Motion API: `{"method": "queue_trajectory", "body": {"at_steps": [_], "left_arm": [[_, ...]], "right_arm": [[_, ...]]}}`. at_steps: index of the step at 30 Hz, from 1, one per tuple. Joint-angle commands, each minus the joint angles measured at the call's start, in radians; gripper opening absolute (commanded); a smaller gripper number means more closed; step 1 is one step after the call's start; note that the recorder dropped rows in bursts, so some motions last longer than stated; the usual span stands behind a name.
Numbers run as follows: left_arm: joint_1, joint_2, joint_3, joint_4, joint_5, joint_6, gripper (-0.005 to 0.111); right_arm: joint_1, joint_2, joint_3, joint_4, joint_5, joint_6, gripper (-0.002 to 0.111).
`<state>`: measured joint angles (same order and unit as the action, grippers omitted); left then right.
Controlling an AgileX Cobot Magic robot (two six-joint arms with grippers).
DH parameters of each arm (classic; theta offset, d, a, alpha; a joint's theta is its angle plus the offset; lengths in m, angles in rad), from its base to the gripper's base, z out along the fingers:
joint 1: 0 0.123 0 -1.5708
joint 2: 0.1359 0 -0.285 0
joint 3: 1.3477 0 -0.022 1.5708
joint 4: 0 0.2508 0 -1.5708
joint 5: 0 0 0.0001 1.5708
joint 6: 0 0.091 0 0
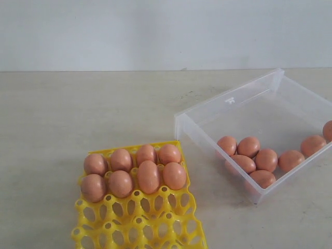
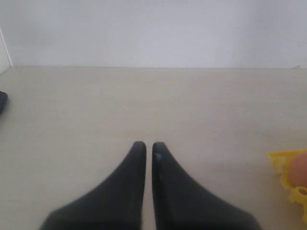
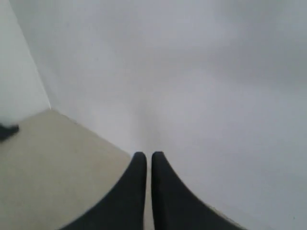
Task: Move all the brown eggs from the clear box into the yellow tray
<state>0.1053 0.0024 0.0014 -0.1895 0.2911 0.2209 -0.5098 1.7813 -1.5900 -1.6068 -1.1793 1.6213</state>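
In the exterior view the yellow tray (image 1: 139, 220) lies at the front left, with several brown eggs (image 1: 149, 176) filling its two far rows. The clear box (image 1: 232, 101) stands at the right and holds several more brown eggs (image 1: 266, 160) along its near wall. Neither arm shows in that view. In the left wrist view my left gripper (image 2: 149, 144) is shut and empty over bare table, with a corner of the yellow tray (image 2: 284, 163) and one egg (image 2: 300, 168) at the edge. In the right wrist view my right gripper (image 3: 149, 155) is shut and empty, facing the wall.
A pale table (image 1: 78, 114) runs back to a white wall (image 1: 155, 31). A dark object (image 2: 2, 100) sits at the edge of the left wrist view, and another dark object (image 3: 8, 130) shows in the right wrist view by the wall corner.
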Motion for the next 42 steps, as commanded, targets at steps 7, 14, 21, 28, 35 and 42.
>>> {"method": "queue_trajectory", "body": {"at_steps": [7, 14, 21, 28, 35, 42], "left_arm": [[0.003, -0.002, -0.001, -0.005, -0.007, 0.007, 0.004], [0.003, -0.002, -0.001, -0.005, -0.007, 0.007, 0.004], [0.003, -0.002, -0.001, -0.005, -0.007, 0.007, 0.004], [0.003, -0.002, -0.001, -0.005, -0.007, 0.007, 0.004], [0.003, -0.002, -0.001, -0.005, -0.007, 0.007, 0.004], [0.003, -0.002, -0.001, -0.005, -0.007, 0.007, 0.004]], "right_arm": [[0.260, -0.008, 0.330, -0.138, 0.358, -0.490, 0.000], [0.345, -0.008, 0.508, -0.064, 1.145, -0.402, 0.000], [0.218, -0.008, 0.511, 0.049, 1.628, 0.064, 0.000], [0.109, -0.008, 0.511, -0.015, 1.613, 0.215, 0.000], [0.104, -0.064, 0.509, -0.138, 1.561, 0.341, 0.000], [0.102, -0.207, 0.509, -0.138, 1.524, 0.420, 0.000]]}}
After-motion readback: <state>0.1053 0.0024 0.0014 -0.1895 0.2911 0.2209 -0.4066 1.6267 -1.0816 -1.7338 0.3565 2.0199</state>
